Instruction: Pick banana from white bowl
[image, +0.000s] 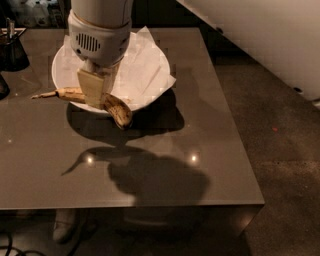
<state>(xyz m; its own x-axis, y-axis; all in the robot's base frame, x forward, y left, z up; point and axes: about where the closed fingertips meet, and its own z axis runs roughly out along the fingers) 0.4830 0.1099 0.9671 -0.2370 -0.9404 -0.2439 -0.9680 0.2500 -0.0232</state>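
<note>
My gripper (93, 90) hangs over the near-left rim of the white bowl (150, 60), which is lined with crumpled white paper. It is shut on the banana (116, 107), a long yellow one with brown speckles. The banana is held level above the bowl's rim. Its thin stem points left past the rim and its dark tip points toward the near right. The middle of the banana is hidden behind one finger (90, 87). Its shadow lies on the table below.
The bowl stands at the back left of a dark glossy table (150, 170). A dark wire container (12, 47) stands at the far left edge. Bare floor (280, 150) lies to the right of the table. A large white robot body fills the upper right.
</note>
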